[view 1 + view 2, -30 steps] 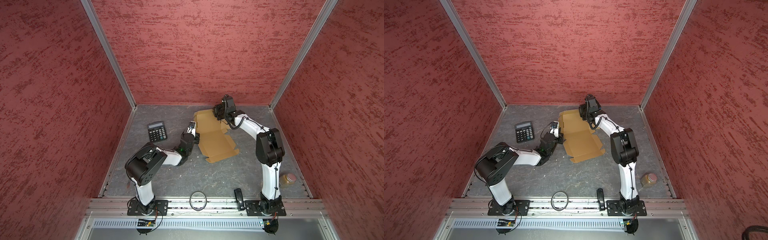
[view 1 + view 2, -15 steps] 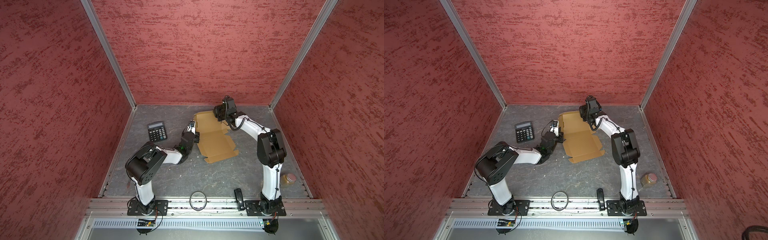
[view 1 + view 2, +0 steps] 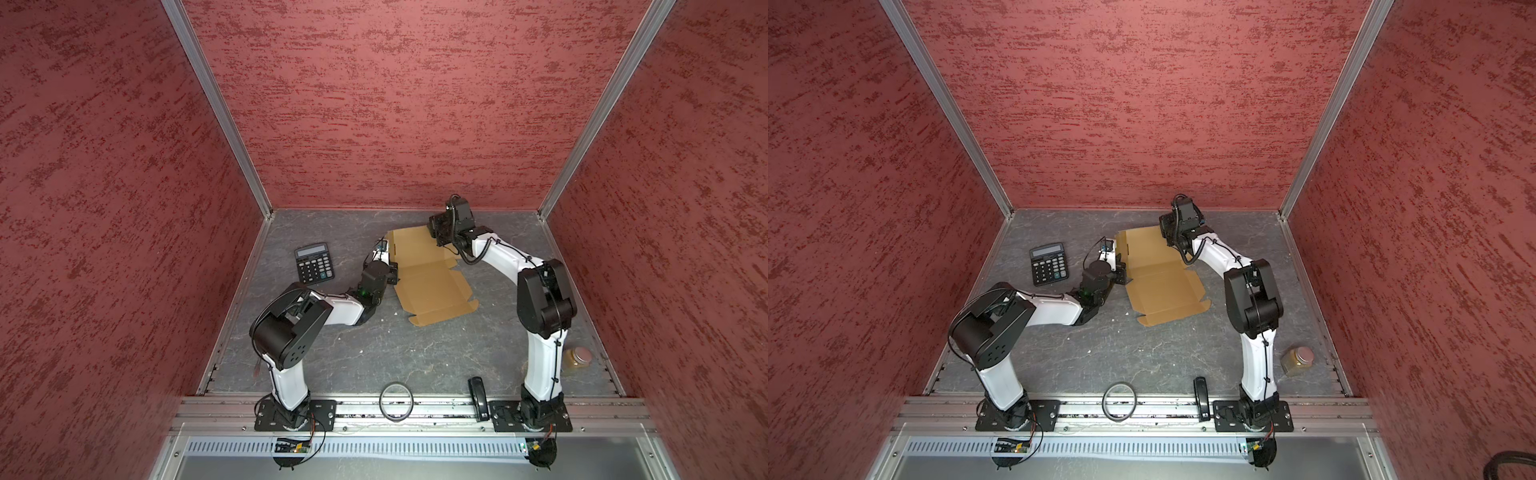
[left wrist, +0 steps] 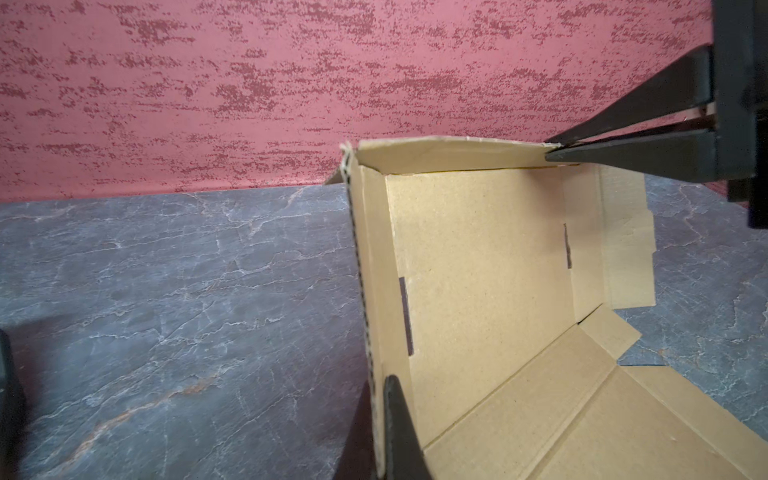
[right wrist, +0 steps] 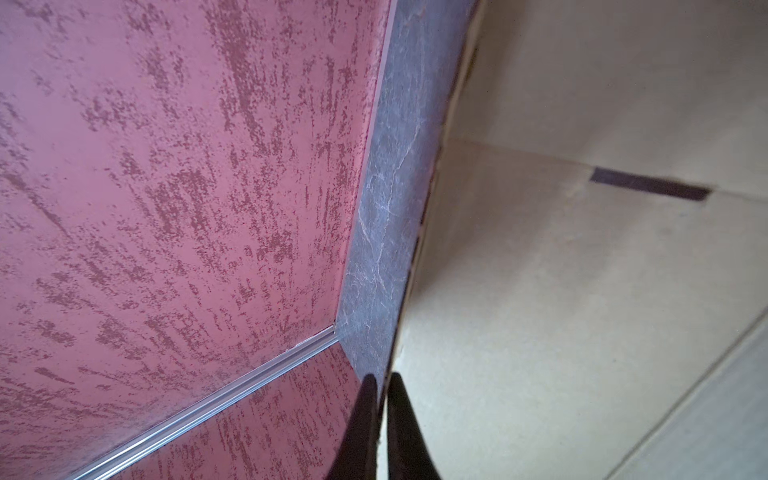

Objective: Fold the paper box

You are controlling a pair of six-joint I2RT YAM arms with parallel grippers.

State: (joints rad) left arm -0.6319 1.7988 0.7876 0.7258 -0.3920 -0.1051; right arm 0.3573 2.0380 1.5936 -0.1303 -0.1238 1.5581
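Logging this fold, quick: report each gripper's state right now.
Left gripper: closed, holding the paper box by its raised side wall.
Right gripper: closed, holding the paper box's far flap.

Both top views look steeply down from high above the front rail (image 3: pixel 357 409), facing the back wall (image 3: pixel 395 104); they share nearly the whole cell, shifted slightly sideways; the left wrist camera sits low, looking along the paper box (image 4: pixel 478 270) toward that wall; the right wrist camera is nearer still, the same cardboard filling the right of its frame.
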